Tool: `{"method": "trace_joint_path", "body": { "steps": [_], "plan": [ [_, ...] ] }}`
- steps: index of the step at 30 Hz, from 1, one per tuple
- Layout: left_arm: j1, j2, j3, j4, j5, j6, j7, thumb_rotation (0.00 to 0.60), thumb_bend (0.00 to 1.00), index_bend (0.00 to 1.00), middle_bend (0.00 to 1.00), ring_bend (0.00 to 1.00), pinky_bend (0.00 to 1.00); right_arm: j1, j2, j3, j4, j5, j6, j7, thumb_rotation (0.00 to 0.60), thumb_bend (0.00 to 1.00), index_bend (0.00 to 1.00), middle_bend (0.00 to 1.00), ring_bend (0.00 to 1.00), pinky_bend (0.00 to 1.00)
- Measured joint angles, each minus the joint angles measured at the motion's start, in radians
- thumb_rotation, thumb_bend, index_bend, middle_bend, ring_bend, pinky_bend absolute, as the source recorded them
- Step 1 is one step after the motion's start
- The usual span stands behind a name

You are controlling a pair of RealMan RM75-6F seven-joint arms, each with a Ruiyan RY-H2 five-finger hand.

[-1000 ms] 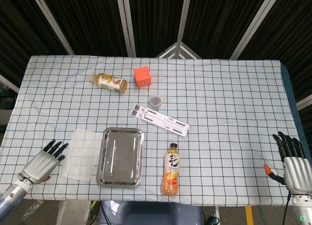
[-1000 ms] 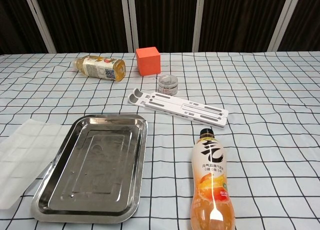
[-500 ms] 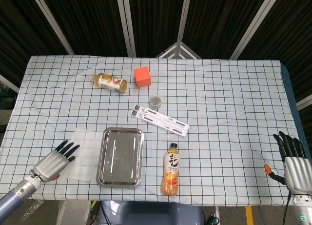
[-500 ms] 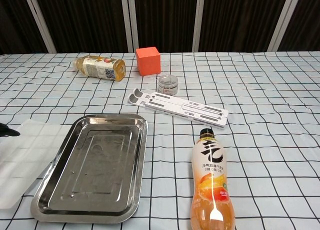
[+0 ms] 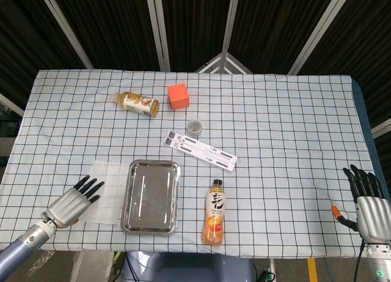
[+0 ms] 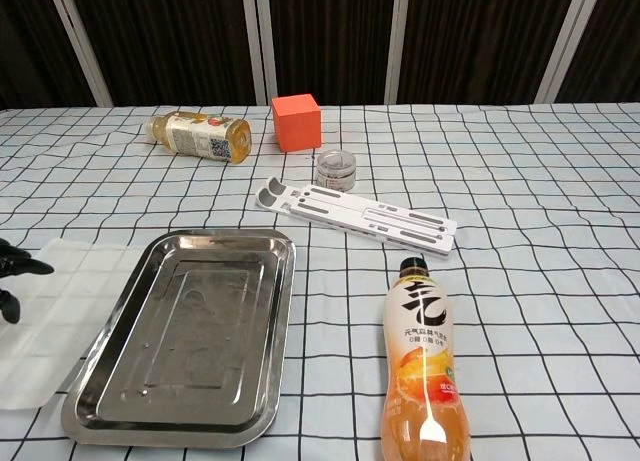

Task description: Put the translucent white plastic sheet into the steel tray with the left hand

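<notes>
The sheet lies flat on the table, just left of the tray and touching its left rim. The left hand is over the sheet's left part, fingers extended and slightly spread, holding nothing. The right hand is well to the right of the tray, near the table's edge, fingers extended and empty.

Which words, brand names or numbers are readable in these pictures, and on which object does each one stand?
"气": large black character on the white label of the orange drink bottle lying near the steel tray.
Small print below it: too small to read.
Label of the yellow-brown tea bottle: blurred, unreadable.
No other readable text.
</notes>
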Motion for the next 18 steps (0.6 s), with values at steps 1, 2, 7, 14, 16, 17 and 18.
{"method": "trace_joint_path", "body": {
  "steps": [1, 2, 7, 14, 16, 17, 18],
  "plan": [
    [0.001, -0.002, 0.001, 0.007, 0.012, 0.014, 0.001, 0.6, 0.1, 0.21, 0.0, 0.0, 0.0, 0.0, 0.0, 0.0, 0.0, 0.0, 0.0, 0.0, 0.6, 0.32, 0.0, 0.0, 0.0, 0.0],
    [0.003, -0.004, 0.004, 0.017, 0.03, 0.034, 0.002, 0.6, 0.09, 0.2, 0.0, 0.0, 0.0, 0.0, 0.0, 0.0, 0.0, 0.001, -0.001, 0.001, 0.6, 0.32, 0.0, 0.0, 0.0, 0.0],
    [0.009, -0.006, 0.029, 0.049, 0.082, 0.086, -0.016, 0.6, 0.06, 0.19, 0.0, 0.0, 0.0, 0.0, 0.0, 0.001, -0.002, 0.001, -0.001, 0.002, 0.6, 0.33, 0.0, 0.0, 0.0, 0.0],
    [0.013, -0.029, 0.031, 0.072, 0.08, 0.093, -0.021, 0.6, 0.06, 0.18, 0.0, 0.0, 0.0, -0.001, 0.0, 0.001, -0.005, 0.001, 0.0, 0.0, 0.6, 0.32, 0.0, 0.0, 0.0, 0.0],
    [0.011, -0.03, 0.033, 0.068, 0.079, 0.087, -0.019, 0.6, 0.06, 0.18, 0.0, 0.0, 0.0, -0.001, 0.0, 0.001, -0.005, 0.003, 0.0, 0.002, 0.6, 0.32, 0.0, 0.0, 0.0, 0.0],
    [0.01, -0.028, 0.037, 0.061, 0.082, 0.085, -0.018, 0.6, 0.06, 0.18, 0.0, 0.0, 0.0, -0.002, 0.0, 0.001, -0.005, 0.004, 0.0, 0.004, 0.6, 0.32, 0.0, 0.0, 0.0, 0.0],
    [0.01, -0.026, 0.039, 0.058, 0.083, 0.085, -0.017, 0.6, 0.06, 0.18, 0.0, 0.0, 0.0, -0.002, 0.001, 0.002, -0.005, 0.005, 0.0, 0.005, 0.6, 0.32, 0.0, 0.0, 0.0, 0.0]
  ]
}}
